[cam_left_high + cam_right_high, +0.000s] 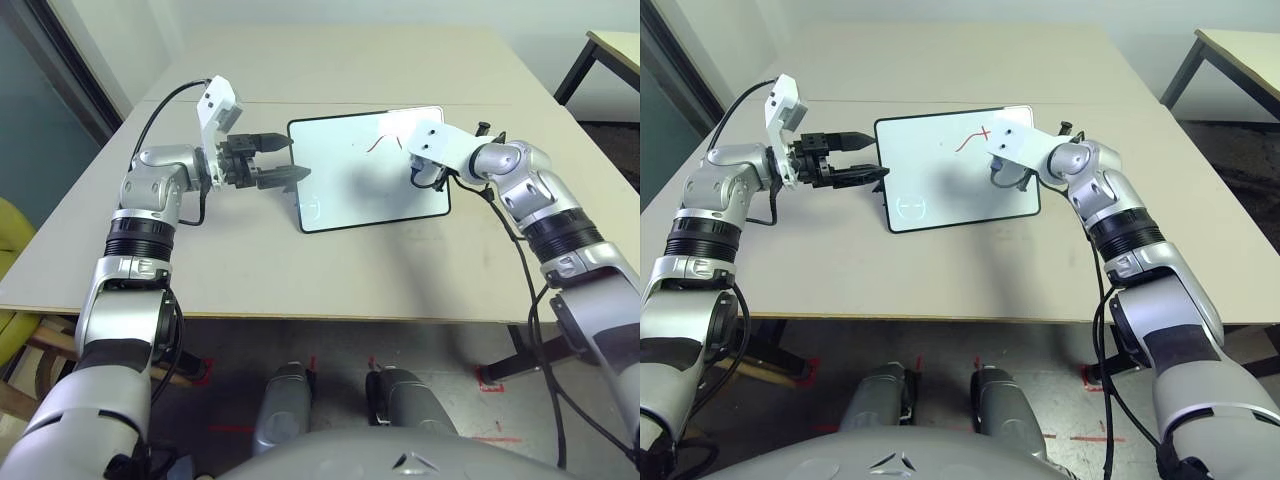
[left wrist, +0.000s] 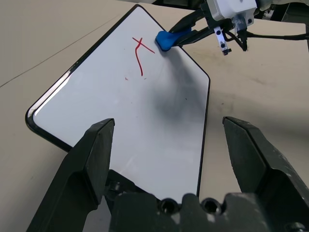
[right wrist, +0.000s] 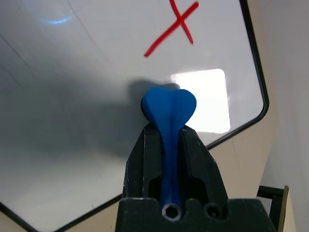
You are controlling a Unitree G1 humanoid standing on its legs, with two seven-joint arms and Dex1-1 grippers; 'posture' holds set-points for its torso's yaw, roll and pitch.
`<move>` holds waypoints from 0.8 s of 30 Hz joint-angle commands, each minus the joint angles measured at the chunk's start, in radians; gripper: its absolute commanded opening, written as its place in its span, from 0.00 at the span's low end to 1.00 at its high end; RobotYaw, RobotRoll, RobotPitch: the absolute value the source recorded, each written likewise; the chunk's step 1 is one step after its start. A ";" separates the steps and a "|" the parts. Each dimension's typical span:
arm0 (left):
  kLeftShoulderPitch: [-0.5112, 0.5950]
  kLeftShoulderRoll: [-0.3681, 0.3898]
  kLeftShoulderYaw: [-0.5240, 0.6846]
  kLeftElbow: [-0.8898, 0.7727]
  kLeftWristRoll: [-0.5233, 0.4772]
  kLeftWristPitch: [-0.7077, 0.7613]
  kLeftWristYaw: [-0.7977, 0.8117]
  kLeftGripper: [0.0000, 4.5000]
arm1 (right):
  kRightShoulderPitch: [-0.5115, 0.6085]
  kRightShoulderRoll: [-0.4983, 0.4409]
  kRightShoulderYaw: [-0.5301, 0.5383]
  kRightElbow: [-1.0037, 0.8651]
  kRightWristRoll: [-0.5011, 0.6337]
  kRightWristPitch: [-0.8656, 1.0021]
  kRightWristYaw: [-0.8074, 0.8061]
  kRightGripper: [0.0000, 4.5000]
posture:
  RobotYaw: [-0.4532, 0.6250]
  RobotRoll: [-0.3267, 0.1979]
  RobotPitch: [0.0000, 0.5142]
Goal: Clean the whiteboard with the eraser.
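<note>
Left eye view: a beige table (image 1: 330,260) spans the scene, and a second table (image 1: 612,50) with dark legs stands at the far right behind it. On the near table, about centre, the whiteboard (image 1: 350,190) stands tilted, its face white inside a thin black frame with rounded corners. A red mark (image 1: 970,138), a curved stroke ending in a small cross, sits in the board's upper part, towards the robot's right.

The two silver arms reach in from either side. The left gripper (image 1: 278,160) hovers at the board's left edge, its two black fingers spread wide apart with nothing between them; in the left wrist view the fingers (image 2: 91,154) frame the board's near edge, and whether they touch it cannot be told. The right gripper (image 3: 169,140) is over the board's right part, its jaws clamped tight on the eraser (image 3: 169,108).

The eraser is a small bright blue block, pinched thin where the fingers squeeze it and flaring into a rounded head beyond the fingertips. Its head lies against or just above the white surface, below the red cross and near the board's right edge, casting a soft shadow on the board. From the left wrist view the blue tip (image 2: 165,39) sits just beside the red mark, apart from it.
</note>
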 commanded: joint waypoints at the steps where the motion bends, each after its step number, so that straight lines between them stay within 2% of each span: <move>1: -0.016 0.002 -0.004 0.013 0.011 -0.008 -0.002 1.00 | -0.017 0.040 0.016 0.030 -0.005 -0.014 -0.008 0.05 | 0.57 0.62 0.04; 10: -0.015 0.002 -0.002 0.011 0.010 -0.007 0.001 1.00 | -0.047 0.140 0.040 0.044 -0.023 -0.021 -0.014 0.05 | 0.57 0.62 0.04; 24: -0.013 0.002 -0.001 0.006 0.007 -0.003 0.002 1.00 | -0.060 0.201 0.069 0.034 -0.030 -0.026 -0.008 0.05 | 0.57 0.62 0.05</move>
